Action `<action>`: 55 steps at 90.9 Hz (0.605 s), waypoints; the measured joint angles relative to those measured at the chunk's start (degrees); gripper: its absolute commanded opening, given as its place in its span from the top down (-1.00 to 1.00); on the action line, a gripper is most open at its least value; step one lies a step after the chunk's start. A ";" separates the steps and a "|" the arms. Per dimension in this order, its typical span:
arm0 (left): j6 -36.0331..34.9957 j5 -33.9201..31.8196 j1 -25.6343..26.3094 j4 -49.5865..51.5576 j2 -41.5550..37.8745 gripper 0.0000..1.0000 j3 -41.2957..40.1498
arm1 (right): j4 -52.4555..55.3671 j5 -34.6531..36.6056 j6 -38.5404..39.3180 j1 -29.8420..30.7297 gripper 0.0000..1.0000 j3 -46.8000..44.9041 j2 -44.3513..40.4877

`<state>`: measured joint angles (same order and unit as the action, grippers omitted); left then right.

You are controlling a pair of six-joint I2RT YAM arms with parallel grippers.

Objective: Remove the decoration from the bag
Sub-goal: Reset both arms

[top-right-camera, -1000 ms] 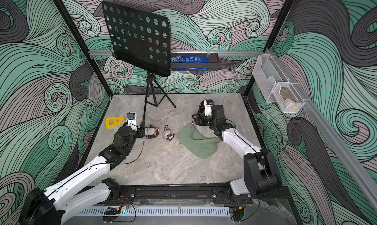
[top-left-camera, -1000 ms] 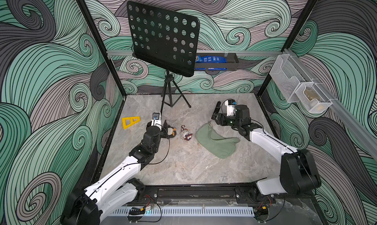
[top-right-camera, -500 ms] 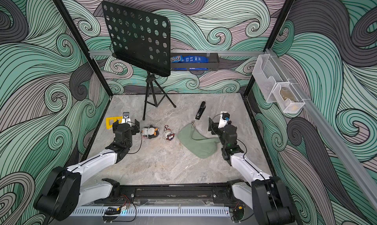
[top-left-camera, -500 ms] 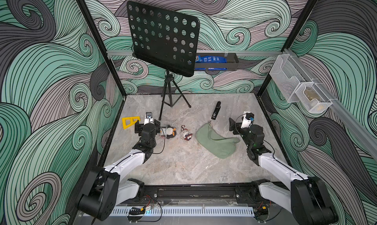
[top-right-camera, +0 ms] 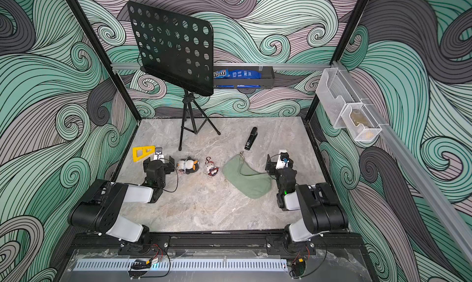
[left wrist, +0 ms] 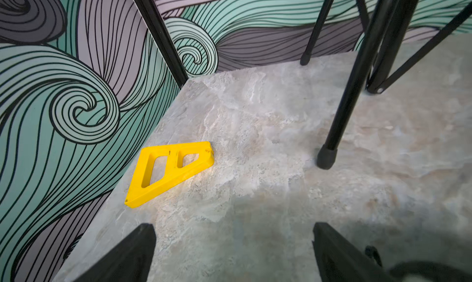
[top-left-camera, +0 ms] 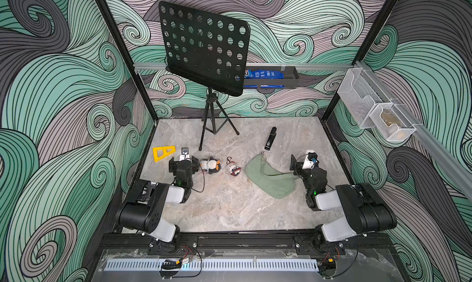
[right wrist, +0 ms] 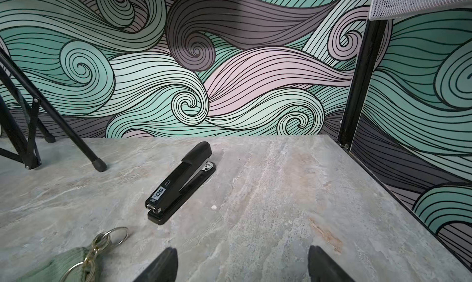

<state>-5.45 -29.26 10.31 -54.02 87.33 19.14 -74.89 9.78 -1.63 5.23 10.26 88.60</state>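
**Worktop (top-left-camera: 229,211), contents by position**
- Rear, left of centre: music stand (top-left-camera: 213,119), tripod feet on the surface.
- Rear, right of the tripod: stapler (top-left-camera: 270,138), lying behind the bag (top-left-camera: 268,178).
- Middle row, left to right:
  - triangular frame (top-left-camera: 163,153), by the left wall
  - left tool (top-left-camera: 183,163), just in front of the frame
  - penguin plush (top-left-camera: 210,165), just beside that tool
  - small plush charm (top-left-camera: 233,168), apart from the bag
  - bag (ring end toward the stapler)
  - right tool (top-left-camera: 304,163), at the bag's right end
- Front: bare surface.
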 measured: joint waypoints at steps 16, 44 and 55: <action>0.00 0.70 -0.17 -2.78 0.00 -0.98 -0.28 | -4.79 -1.51 0.81 -0.07 -0.98 -0.98 1.88; 0.28 4.13 -1.62 -5.66 3.50 -0.98 -0.50 | -6.93 -3.78 1.51 -0.17 -0.98 -0.68 1.88; 0.50 4.92 -1.64 -3.58 3.96 -0.98 -0.33 | -5.57 -4.42 1.62 -0.17 -0.97 0.81 1.88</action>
<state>-4.95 -24.34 8.67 -57.60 91.29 18.81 -80.47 5.37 -0.01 5.06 11.07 90.48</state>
